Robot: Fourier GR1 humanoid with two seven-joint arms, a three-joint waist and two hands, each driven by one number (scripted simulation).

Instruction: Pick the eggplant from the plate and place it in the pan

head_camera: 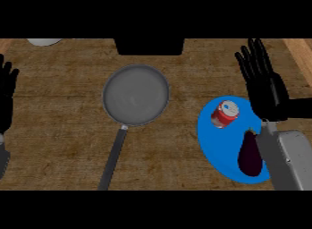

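Head view is showing the eggplant (pixel 250 154) lying on the blue plate (pixel 214 143), on the plate's right half, its dark body running lengthwise and its right edge partly hidden behind the right forearm (pixel 291 159). Also on the plate, up and left of the eggplant and apart from it, a red can (pixel 225 113) is standing upright with its silver top facing up. The right hand (pixel 263 85) is hovering over the plate's upper right rim, fingers straight and spread, pointing away from the robot, holding nothing; its thumb is sticking out to the right. Left of the plate, well apart, the grey pan (pixel 136 95) is sitting on the wooden counter (pixel 59 116), its long handle running down toward the view's lower edge, where it is cut off. Far left of the plate, the left hand (pixel 0 89) is resting at the view's edge, fingers up and relaxed, partly cut off. Above the pan, a black block (pixel 149 46) and a pale rounded object (pixel 44 42) are cropped, too little showing to tell what they are.
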